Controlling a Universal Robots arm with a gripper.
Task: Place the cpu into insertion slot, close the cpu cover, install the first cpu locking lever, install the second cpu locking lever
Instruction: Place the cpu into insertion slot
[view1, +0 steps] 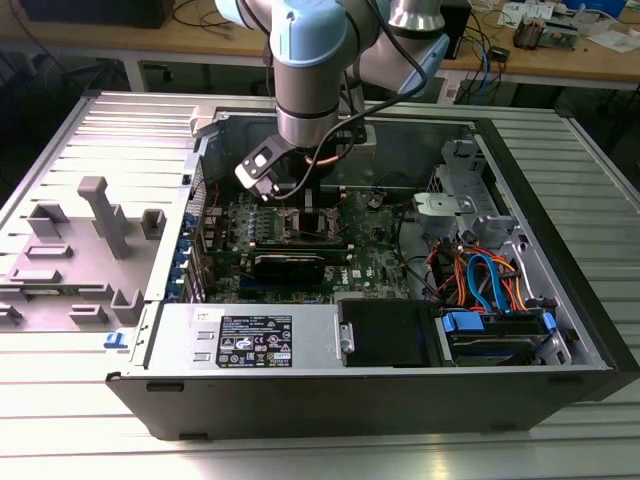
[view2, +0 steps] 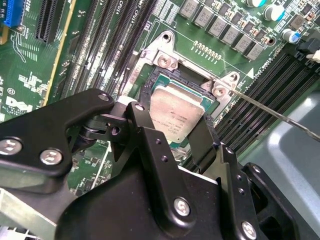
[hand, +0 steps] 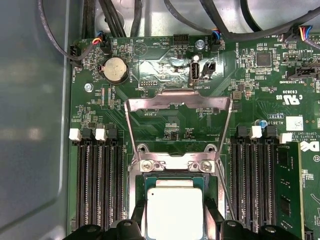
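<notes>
The cpu (hand: 175, 212) (view2: 176, 112), a small silver-topped square, lies at the insertion slot (hand: 172, 164) (view2: 175, 75) on the green motherboard (view1: 385, 245). My gripper (view2: 172, 120) (hand: 175, 229) straddles it, one black finger (view2: 147, 132) against each of two opposite edges, shut on the chip. The cpu cover (hand: 177, 103) is swung fully open and lies back over the board beyond the slot. A thin wire locking lever (view2: 270, 112) (hand: 223, 187) stands free beside the slot. In the exterior view my gripper (view1: 305, 215) is down inside the open computer case.
Long black memory slots (hand: 100, 185) (hand: 250, 185) flank the socket on both sides. A coin battery (hand: 115, 69) and cable plugs sit past the cover. The case holds a silver power supply (view1: 385, 330), with a blue drive bay (view1: 470, 325) and orange cables (view1: 465, 275) on the exterior view's right.
</notes>
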